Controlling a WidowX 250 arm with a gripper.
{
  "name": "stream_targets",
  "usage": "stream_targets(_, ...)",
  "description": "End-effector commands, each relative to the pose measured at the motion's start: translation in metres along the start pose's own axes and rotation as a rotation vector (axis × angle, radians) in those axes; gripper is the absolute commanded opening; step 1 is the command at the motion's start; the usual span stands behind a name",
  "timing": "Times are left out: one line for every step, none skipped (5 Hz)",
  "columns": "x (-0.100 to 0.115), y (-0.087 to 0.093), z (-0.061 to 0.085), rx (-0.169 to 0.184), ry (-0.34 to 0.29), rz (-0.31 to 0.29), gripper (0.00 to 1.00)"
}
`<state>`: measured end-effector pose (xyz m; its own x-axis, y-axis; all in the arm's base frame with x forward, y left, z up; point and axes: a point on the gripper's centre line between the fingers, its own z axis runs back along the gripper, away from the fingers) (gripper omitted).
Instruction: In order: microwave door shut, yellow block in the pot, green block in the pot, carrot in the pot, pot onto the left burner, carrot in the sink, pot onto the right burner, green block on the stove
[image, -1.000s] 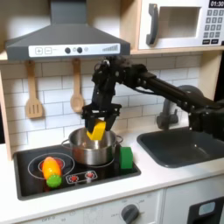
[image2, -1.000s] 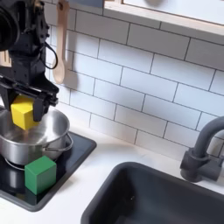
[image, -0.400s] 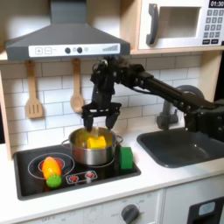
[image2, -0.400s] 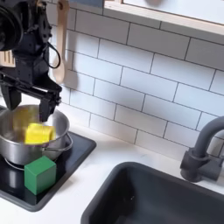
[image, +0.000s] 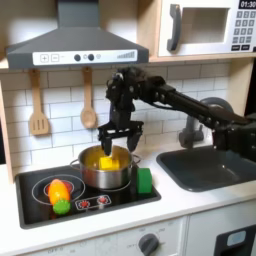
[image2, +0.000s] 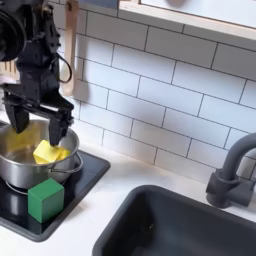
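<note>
I count one pot (image: 105, 168), one yellow block (image2: 47, 152), one green block (image: 144, 180) and one carrot (image: 59, 192), and also one sink (image: 210, 165) and one stove (image: 40, 208) with two red burner rings. The microwave door (image: 204, 29) is up in the first exterior view's right corner, and it looks closed flat against the cabinet.

My gripper (image2: 36, 120) hangs over the pot with its two fingers spread wide apart. It holds nothing and I see no contact with the pot or the block. In the first exterior view the gripper (image: 118, 139) is just above the pot's rim.

The yellow block lies inside the pot, on the bottom, a little tilted. The pot stands on the burner at the first exterior view's right side of the stove. The green block stands upright on the stove, just beside the pot, toward the sink. The carrot lies on the other burner, at the first exterior view's left, with its lime-green top pointing to the front. Two wooden utensils (image: 38, 105) hang on the tiled wall behind the stove.
</note>
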<state>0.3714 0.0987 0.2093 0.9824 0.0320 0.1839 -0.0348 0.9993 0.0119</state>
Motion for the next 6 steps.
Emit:
stream_targets(-0.022,-0.027,0.003,-0.037,0.022,-0.079,1.0)
stream_targets(-0.03,-0.033,0.003,-0.048,0.03,-0.108,1.0)
stream_targets(-0.043,-0.036,0.004,-0.04,0.04,-0.136,1.0)
stream_targets(-0.051,-0.037,0.002,-0.051,0.05,-0.146,1.0)
stream_targets(-0.058,-0.039,0.0,-0.054,0.06,-0.156,1.0)
stream_targets(-0.064,-0.038,-0.006,-0.056,0.085,-0.16,1.0)
